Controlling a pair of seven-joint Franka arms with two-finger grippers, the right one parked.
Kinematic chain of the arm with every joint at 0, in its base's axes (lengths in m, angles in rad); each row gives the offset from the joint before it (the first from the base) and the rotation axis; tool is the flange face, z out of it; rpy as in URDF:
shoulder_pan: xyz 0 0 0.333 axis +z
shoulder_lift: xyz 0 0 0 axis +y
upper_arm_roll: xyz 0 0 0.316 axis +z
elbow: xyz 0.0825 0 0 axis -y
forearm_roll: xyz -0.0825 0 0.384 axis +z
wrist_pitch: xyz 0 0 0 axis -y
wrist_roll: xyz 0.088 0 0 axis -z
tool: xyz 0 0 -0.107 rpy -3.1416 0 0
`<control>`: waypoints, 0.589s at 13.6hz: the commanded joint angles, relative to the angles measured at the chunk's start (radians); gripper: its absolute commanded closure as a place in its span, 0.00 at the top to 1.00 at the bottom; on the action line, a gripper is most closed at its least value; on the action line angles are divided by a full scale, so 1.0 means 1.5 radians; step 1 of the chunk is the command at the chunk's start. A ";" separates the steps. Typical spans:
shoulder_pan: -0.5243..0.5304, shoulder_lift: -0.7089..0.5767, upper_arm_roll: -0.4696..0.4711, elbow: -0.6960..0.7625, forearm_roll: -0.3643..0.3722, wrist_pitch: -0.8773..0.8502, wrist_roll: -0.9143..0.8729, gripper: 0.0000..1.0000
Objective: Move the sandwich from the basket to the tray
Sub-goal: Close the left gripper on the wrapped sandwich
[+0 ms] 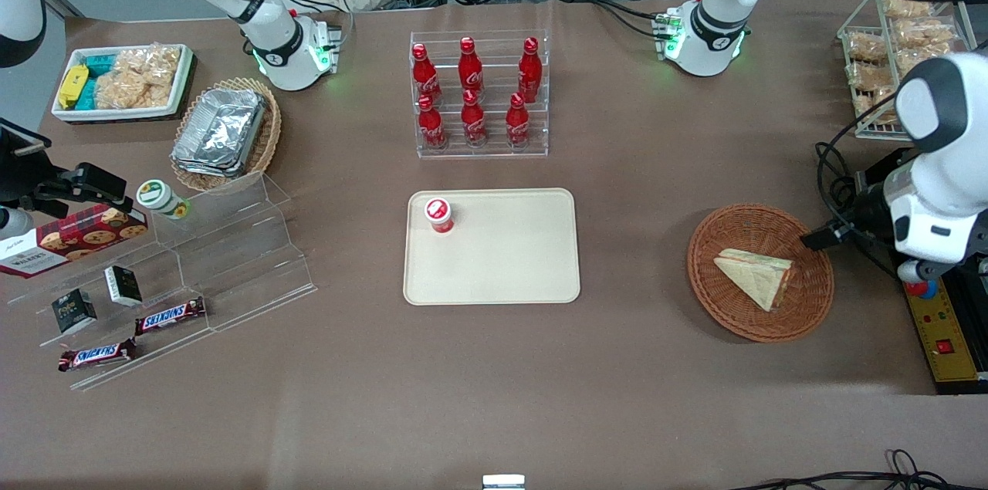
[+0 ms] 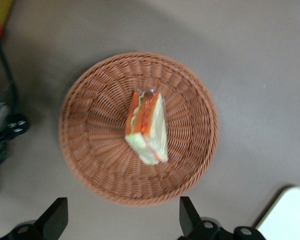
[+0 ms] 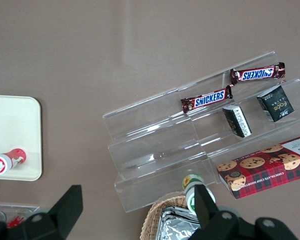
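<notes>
The sandwich point(image 1: 756, 278), a pale bread wedge with a red-orange and green filling edge, lies in the round reddish-brown basket point(image 1: 729, 243) toward the working arm's end of the table. The left wrist view shows the sandwich point(image 2: 147, 127) in the middle of the basket point(image 2: 94, 125). My left gripper point(image 1: 823, 234) hovers above the basket's rim, on the side away from the tray. In the wrist view the gripper point(image 2: 122, 204) is open and empty, its fingers point(image 2: 57, 212) spread wide. The beige tray point(image 1: 509, 258) lies mid-table; its corner shows in the left wrist view point(image 2: 290, 217).
A small red-capped cup point(image 1: 439, 214) lies on the tray. A clear rack of red bottles point(image 1: 478, 92) stands farther from the camera than the tray. A yellow control box point(image 1: 945, 332) and cables sit beside the basket. A clear stepped shelf point(image 1: 231, 258) with snacks lies toward the parked arm's end.
</notes>
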 commanded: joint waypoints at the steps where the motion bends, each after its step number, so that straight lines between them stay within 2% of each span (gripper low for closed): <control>1: 0.009 0.038 -0.005 -0.021 -0.028 0.078 -0.013 1.00; 3: 0.010 0.077 -0.005 -0.045 -0.036 0.159 -0.013 1.00; 4: 0.010 0.092 -0.005 -0.052 -0.056 0.192 -0.013 1.00; 8: 0.009 0.142 -0.005 -0.062 -0.102 0.268 -0.014 1.00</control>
